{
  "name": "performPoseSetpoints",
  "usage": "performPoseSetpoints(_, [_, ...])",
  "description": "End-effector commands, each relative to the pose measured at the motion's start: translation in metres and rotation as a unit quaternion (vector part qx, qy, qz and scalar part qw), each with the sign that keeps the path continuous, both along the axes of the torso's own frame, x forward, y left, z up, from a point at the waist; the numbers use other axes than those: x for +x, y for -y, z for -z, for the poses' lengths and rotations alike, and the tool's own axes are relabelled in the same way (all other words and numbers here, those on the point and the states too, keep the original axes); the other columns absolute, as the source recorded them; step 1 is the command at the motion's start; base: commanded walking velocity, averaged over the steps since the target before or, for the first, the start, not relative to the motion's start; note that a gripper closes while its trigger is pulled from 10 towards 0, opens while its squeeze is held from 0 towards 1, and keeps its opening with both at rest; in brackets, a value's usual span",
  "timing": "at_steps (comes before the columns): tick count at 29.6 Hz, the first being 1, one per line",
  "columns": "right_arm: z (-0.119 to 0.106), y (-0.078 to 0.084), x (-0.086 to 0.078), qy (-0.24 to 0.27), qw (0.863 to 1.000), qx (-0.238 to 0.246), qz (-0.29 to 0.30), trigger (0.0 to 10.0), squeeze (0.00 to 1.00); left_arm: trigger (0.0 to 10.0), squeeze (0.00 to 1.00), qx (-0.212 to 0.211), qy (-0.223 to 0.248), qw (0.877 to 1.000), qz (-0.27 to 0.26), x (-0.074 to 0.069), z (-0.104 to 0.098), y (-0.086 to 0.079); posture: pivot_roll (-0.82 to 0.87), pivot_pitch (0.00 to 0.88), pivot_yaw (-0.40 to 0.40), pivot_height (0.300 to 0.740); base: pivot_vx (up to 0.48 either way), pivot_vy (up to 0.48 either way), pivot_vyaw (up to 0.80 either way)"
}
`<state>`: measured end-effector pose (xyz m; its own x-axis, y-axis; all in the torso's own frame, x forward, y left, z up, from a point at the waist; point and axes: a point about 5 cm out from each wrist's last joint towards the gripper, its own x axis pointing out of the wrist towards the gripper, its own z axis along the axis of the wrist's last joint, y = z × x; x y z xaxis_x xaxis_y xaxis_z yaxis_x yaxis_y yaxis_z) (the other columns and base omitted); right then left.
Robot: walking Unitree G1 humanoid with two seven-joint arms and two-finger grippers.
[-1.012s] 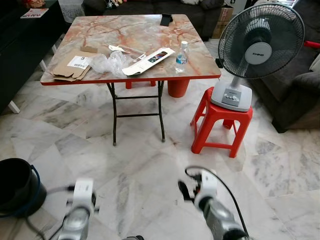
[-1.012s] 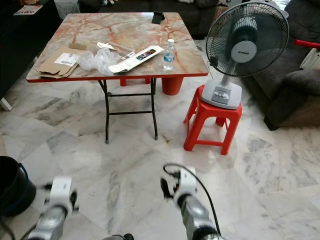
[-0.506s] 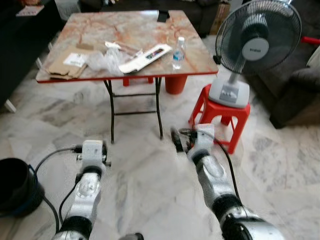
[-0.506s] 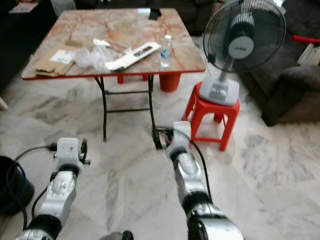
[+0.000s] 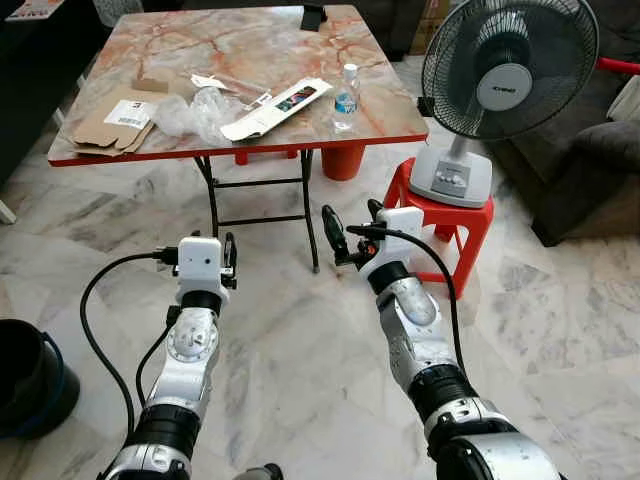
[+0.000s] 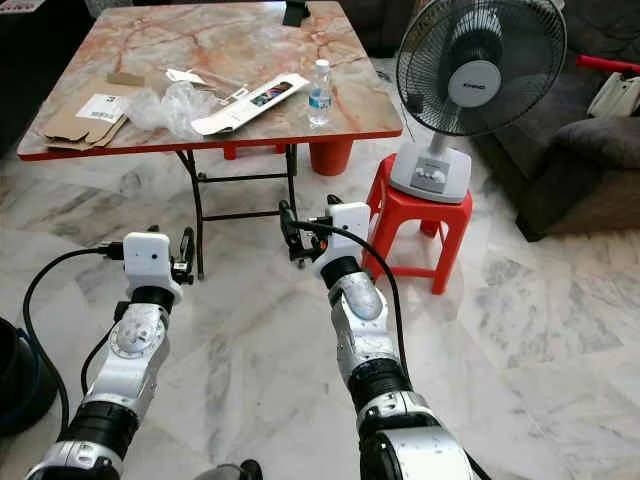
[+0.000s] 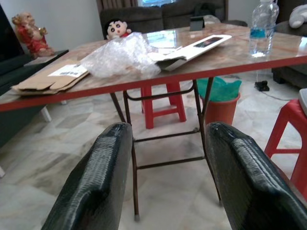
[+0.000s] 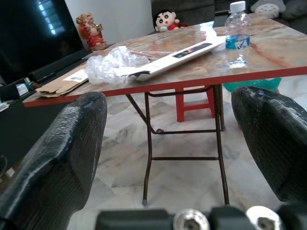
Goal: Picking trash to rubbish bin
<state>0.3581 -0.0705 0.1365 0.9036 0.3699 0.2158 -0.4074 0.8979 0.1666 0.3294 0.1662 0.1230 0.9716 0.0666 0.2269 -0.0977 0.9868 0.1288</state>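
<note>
Hovering short of the bench [image 5: 390,120], left gripper [image 5: 228,262] and right gripper [image 5: 350,228] both have jaws spread, empty. Plastic wrap [image 7: 120,56] lies on the bench beside cardboard [image 5: 112,125]; wrist views reveal a green-lined bin [image 7: 221,93] beneath.

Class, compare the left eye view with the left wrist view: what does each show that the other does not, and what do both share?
The left eye view alone shows the fan on its red stool, the black bin on the floor at the robot's left, and both arms raised, with the right gripper open. The left wrist view alone shows a doll and a figurine behind the table, and a green-lined bucket under it. Both show the table, cardboard, plastic wrap, long box, bottle and left gripper, open.
</note>
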Motion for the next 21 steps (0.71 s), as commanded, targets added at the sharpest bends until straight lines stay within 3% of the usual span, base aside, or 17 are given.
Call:
performPoseSetpoints(1, [0.0021,-0.0053,-0.0026,-0.006,1.0,0.004,-0.005,10.0,1.0,10.0,1.0,-0.008,0.005,1.0,-0.001,-0.0015,-0.0029,0.0016,0.13,0.069,-0.015,0.728,0.0,0.0,0.0])
performPoseSetpoints(10, [0.0026,-0.0032,0.0001,-0.022,1.0,0.017,0.002,10.0,1.0,10.0,1.0,-0.026,0.001,1.0,0.008,0.0002,-0.0066,0.0076,0.14,0.069,-0.022,0.728,0.0,0.0,0.0])
performPoseSetpoints(11, [0.003,-0.0031,0.0002,-0.024,1.0,0.015,0.002,10.0,0.15,10.0,1.0,-0.027,0.001,1.0,0.01,0.0002,-0.0075,0.0089,0.14,0.069,-0.022,0.728,0.0,0.0,0.0])
performPoseSetpoints(12, [0.0029,-0.0032,0.0003,-0.024,1.0,0.011,0.001,10.0,0.0,10.0,0.69,-0.027,0.002,1.0,0.01,0.0003,-0.0085,0.0095,0.14,0.077,-0.024,0.728,0.0,0.0,0.0])
performPoseSetpoints(13, [0.002,-0.0033,0.0008,-0.025,1.0,0.014,0.001,10.0,0.0,10.0,0.0,-0.031,-0.003,0.999,0.003,0.001,-0.008,0.0094,0.14,0.081,-0.021,0.728,0.0,0.0,0.0])
performPoseSetpoints(16, [0.0016,-0.002,0.0029,-0.036,0.999,0.022,0.008,10.0,0.0,10.0,0.0,-0.052,-0.009,0.999,-0.003,0.001,-0.0047,0.0095,0.14,0.085,-0.021,0.728,0.0,0.0,0.0])
performPoseSetpoints(21, [0.0005,-0.0016,0.0043,-0.04,0.999,0.021,0.008,10.0,0.0,10.0,0.0,-0.047,-0.013,0.999,-0.016,0.0001,-0.0027,0.0109,0.14,0.093,-0.027,0.728,0.0,0.0,0.0])
